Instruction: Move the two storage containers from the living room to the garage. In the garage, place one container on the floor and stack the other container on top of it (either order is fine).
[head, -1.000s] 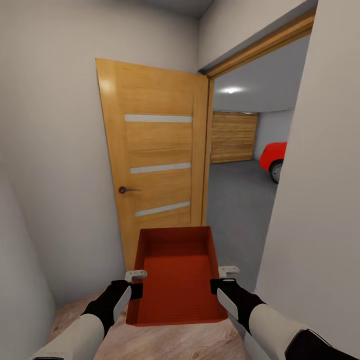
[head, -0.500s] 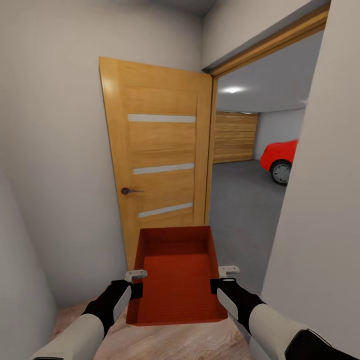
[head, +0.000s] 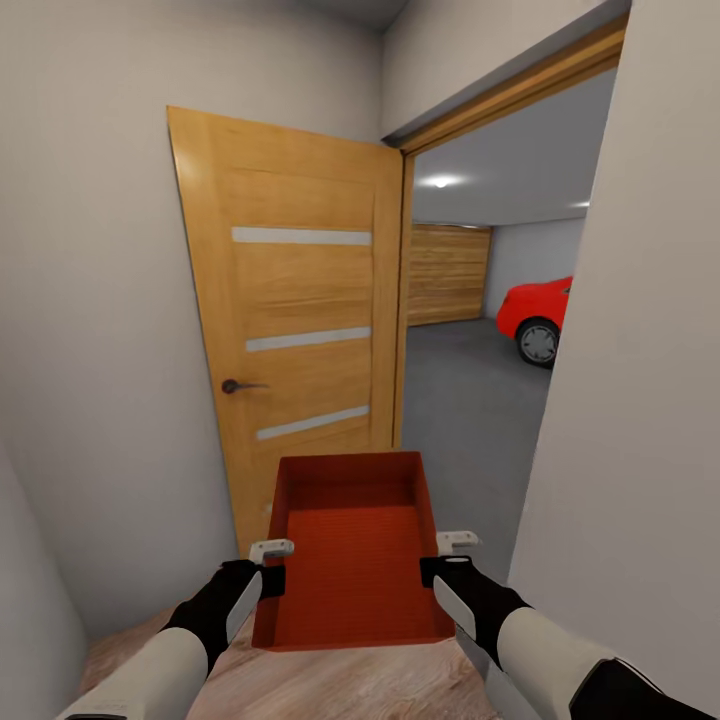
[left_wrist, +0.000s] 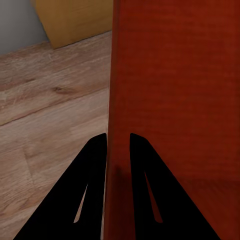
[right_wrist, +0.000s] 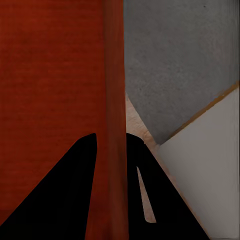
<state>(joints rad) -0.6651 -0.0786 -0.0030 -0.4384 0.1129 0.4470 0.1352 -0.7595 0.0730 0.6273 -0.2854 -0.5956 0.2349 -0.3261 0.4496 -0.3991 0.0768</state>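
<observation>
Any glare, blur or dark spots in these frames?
Head view: sharp; bright ceiling light in the garage, soft sheen on the honey wooden door. Left and right wrist views: fingers pure black silhouettes gripping the orange-red open-top bin, no detail.

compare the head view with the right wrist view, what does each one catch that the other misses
Head view alone: the open wooden door, the red car in the garage, the left gripper on the container's left wall, and both arms.

Right wrist view alone: a close look at the right gripper's black fingers straddling the container's right wall, one inside and one outside.

Shared: the orange-red storage container, the right gripper gripping its wall, the grey garage floor and the white wall by the doorway.
</observation>
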